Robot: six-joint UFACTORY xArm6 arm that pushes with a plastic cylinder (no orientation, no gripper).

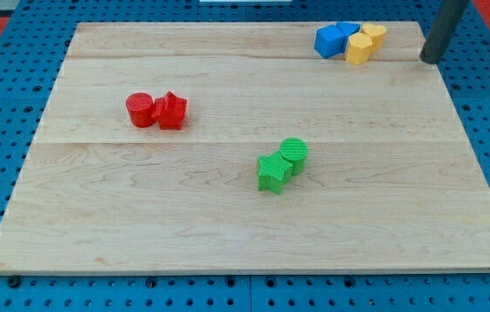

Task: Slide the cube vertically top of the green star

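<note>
A green star (272,171) lies near the middle of the wooden board (227,225), touching a green cylinder (294,153) at its upper right. A blue cube (328,42) sits at the view's top right, joined to another blue block (347,32). My tip (430,61) is at the board's top right edge, to the right of the blue and yellow blocks and apart from them.
Two yellow blocks (359,48) (373,35) touch the blue ones on their right. A red cylinder (140,110) and a red star-like block (172,110) sit together at the left. Blue pegboard surrounds the board.
</note>
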